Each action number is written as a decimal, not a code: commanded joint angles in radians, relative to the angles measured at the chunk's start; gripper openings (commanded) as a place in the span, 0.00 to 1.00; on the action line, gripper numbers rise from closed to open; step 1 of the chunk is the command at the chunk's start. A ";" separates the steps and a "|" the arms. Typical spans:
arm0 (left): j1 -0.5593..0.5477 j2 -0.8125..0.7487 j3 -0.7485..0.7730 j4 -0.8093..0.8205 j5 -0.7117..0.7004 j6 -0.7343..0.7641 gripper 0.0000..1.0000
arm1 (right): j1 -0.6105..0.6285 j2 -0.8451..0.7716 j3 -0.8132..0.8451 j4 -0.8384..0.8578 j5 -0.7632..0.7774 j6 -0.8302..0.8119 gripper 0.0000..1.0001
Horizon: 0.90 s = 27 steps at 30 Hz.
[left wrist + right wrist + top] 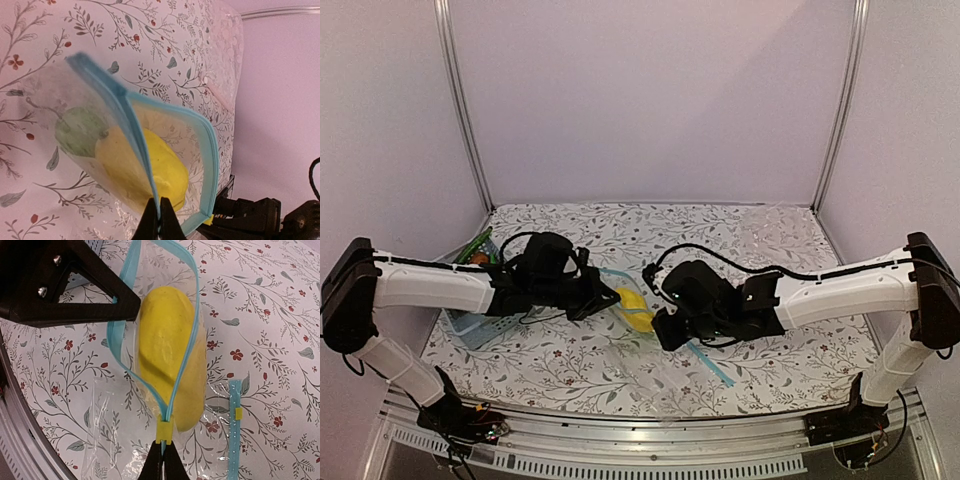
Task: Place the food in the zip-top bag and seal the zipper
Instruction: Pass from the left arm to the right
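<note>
At mid-table, the zip-top bag is held between both arms. The left gripper is clamped narrow on the zipper. The right gripper pinches the same strip at its yellow slider. The mouth gapes. The yellow piece sits inside, and the green piece, blurred through plastic, seems inside too.

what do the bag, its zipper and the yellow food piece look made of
Zip-top bag: thin clear plastic film, glossy; the floral tablecloth shows through and it wrinkles. Zipper: light-blue opaque plastic strip, seemingly stiffer, holding a smooth curve. Yellow food piece: likely moulded plastic or rubber, smooth with a dull sheen; the look leaves that open.
</note>
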 commanded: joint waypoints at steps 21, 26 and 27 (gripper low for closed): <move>0.067 -0.458 0.117 -0.350 0.118 0.785 0.77 | -0.091 -0.231 -0.034 -0.062 -0.347 -0.213 0.00; 0.041 -0.492 0.145 -0.360 0.309 0.969 0.76 | -0.096 -0.248 0.050 -0.180 -0.466 -0.271 0.00; 0.031 -0.487 0.152 -0.362 0.328 0.995 0.75 | -0.096 -0.247 0.063 -0.203 -0.485 -0.277 0.00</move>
